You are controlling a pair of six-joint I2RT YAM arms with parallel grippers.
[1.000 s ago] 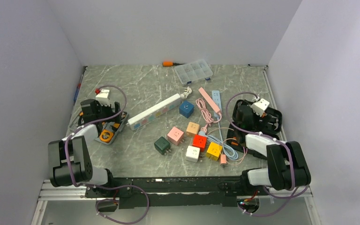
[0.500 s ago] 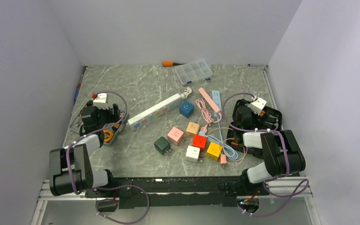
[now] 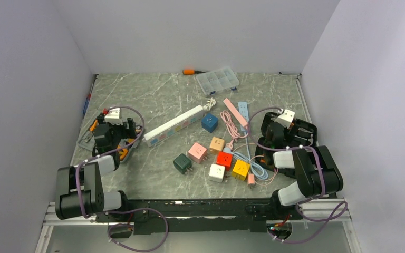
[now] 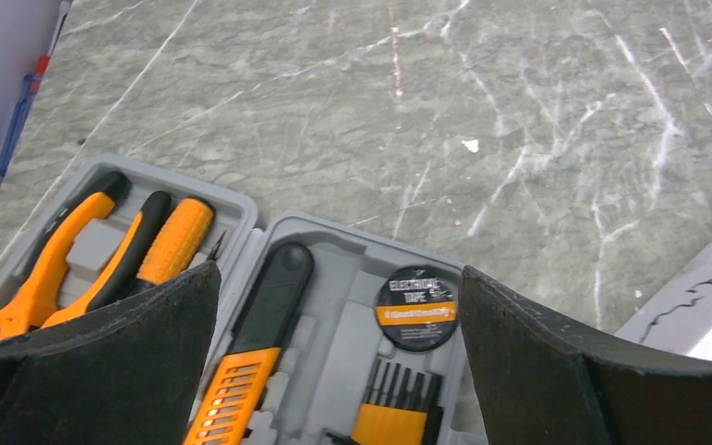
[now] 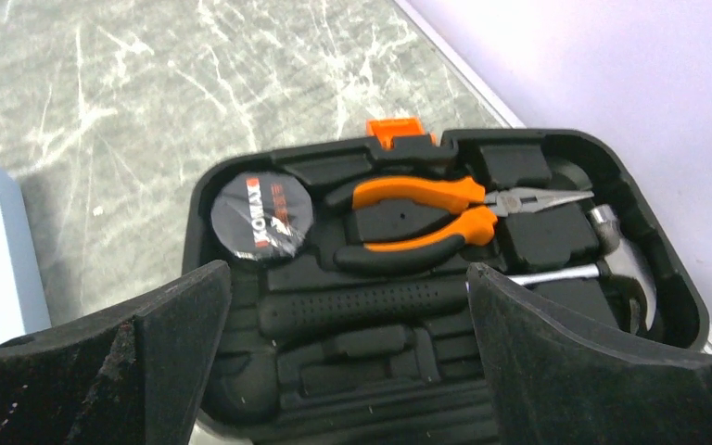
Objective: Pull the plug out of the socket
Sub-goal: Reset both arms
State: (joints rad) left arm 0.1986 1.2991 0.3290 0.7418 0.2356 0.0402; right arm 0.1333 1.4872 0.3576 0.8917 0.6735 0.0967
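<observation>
The socket (image 3: 174,125), a long white power strip with pastel outlet faces, lies slantwise in the middle of the table; I see no plug seated in it. Its white end shows in the left wrist view (image 4: 705,315). Several coloured cube plugs (image 3: 217,158) lie loose in front of it. My left gripper (image 3: 105,136) is open and empty over a grey tool case (image 4: 352,343), left of the strip. My right gripper (image 3: 274,134) is open and empty over a black tool case (image 5: 426,278) at the right.
Pink and blue small strips (image 3: 239,113) with tangled cords (image 3: 253,163) lie between the cubes and the black case. A clear organiser box (image 3: 218,80) and an orange screwdriver (image 3: 192,71) sit at the back. Walls close both sides.
Both grippers have stayed at about the same height. The left wrist has barely moved sideways, the right wrist drifted slightly left over the black case. The strip and cubes have not moved.
</observation>
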